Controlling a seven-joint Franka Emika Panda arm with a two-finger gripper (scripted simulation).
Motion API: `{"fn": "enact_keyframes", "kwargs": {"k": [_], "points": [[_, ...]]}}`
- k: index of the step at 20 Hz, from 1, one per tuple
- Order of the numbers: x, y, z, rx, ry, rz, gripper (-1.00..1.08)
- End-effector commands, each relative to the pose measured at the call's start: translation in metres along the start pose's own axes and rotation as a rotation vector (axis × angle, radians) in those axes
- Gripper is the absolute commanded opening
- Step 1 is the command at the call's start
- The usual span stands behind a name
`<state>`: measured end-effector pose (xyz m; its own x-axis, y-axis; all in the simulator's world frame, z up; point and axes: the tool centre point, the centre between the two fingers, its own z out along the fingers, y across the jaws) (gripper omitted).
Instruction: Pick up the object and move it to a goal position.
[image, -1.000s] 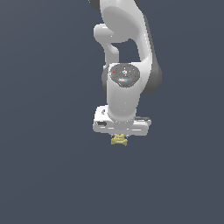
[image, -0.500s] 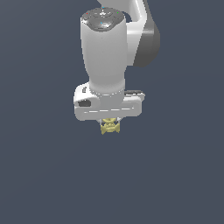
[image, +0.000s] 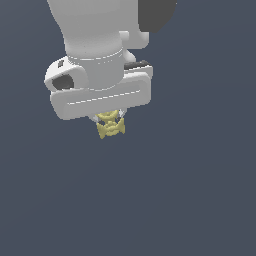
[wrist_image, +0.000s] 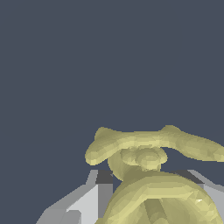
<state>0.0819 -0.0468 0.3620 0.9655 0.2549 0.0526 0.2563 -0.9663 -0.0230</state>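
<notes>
The object (image: 110, 127) is a small pale-yellow knobbly piece with flaring corners. It hangs just under the white hand of my arm (image: 100, 97), held between my gripper's (image: 108, 120) short grey fingertips (image: 120, 117). In the wrist view the object (wrist_image: 153, 148) fills the near part of the picture, with a grey finger (wrist_image: 89, 199) beside it. The gripper is shut on the object and holds it in the air. No goal marker shows in either view.
Only a plain dark grey-blue background (image: 200, 190) shows around the arm in both views. No other objects, containers or edges are in view.
The arm with the object in its grip has come much closer to the exterior camera and appears larger, shifting toward the exterior view's left. The grip on the object is unchanged.
</notes>
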Motion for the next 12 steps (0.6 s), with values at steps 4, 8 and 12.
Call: {"fn": "enact_keyframes", "kwargs": {"k": [4, 8, 12], "points": [[0.001, 0.017, -0.042, 0.006, 0.005, -0.08, -1.0], [0.002, 0.026, -0.065, 0.01, 0.008, -0.123, -1.0], [0.004, 0.034, -0.083, 0.012, 0.01, -0.157, -1.0]]}}
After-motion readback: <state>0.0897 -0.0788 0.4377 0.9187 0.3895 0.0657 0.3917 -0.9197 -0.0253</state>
